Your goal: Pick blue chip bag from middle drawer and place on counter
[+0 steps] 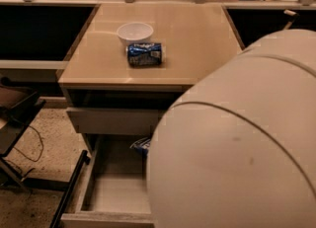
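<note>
The middle drawer (116,195) is pulled open below the cabinet, showing its plain grey floor. A small part of the blue chip bag (140,146) shows at the back of the drawer, next to the edge of my arm. My arm's large white casing (237,143) fills the right and lower part of the view and covers the drawer's right half. My gripper is hidden behind this casing and does not show. The beige counter (197,39) lies above the drawers.
A white bowl (135,32) and a blue soda can (144,54) lying on its side sit on the counter's left half. A grey drawer front (113,121) is above the open drawer. Dark furniture and a cable (19,138) are at the left on the floor.
</note>
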### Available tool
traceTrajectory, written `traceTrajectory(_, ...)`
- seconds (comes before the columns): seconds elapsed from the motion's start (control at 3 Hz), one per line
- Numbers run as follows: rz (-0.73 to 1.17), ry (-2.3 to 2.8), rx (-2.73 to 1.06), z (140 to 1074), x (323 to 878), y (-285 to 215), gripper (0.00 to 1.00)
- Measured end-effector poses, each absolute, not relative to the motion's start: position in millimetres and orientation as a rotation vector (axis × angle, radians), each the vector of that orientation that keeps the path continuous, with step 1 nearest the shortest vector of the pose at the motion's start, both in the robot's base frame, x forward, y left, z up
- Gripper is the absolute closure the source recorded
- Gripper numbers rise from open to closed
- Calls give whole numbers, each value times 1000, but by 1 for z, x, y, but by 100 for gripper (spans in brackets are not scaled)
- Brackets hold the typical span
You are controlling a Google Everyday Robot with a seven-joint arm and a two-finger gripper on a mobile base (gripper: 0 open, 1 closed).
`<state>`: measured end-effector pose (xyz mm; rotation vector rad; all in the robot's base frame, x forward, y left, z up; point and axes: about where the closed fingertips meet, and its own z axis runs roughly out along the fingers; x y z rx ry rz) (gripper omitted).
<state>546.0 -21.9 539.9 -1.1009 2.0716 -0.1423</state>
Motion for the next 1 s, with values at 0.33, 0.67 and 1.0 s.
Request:
traceTrajectory(0.33, -142, 2072, -1101, 540, 546, -22, 100)
traceTrajectory(0.67, -158, 2086, -1066, 560, 540, -37, 100)
traceTrajectory(1.0, -246, 2103, -1101, 574, 513, -74, 100)
